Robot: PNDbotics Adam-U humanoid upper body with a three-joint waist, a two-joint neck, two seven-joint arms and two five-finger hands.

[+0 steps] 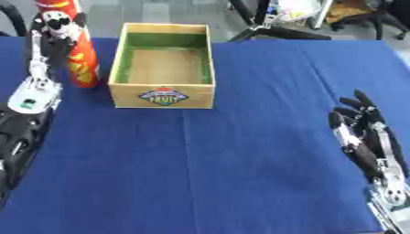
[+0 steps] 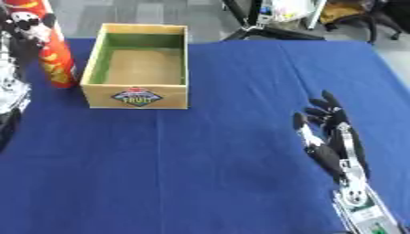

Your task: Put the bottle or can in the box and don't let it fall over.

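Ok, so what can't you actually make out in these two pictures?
- Red can: its top is cut off by the upper edge in both eye views.
- Left robot hand: it covers the can's upper part, and how its fingers sit is unclear.
- Box: the front label's small print is too blurred to read.

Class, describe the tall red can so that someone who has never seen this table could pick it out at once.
Start at the blue table and find the open wooden box with the FRUIT label near its far edge. Just to the box's left stands the tall red can, upright, with the robot's left hand curled around its upper part. It is the only tall, red, cylindrical thing there.
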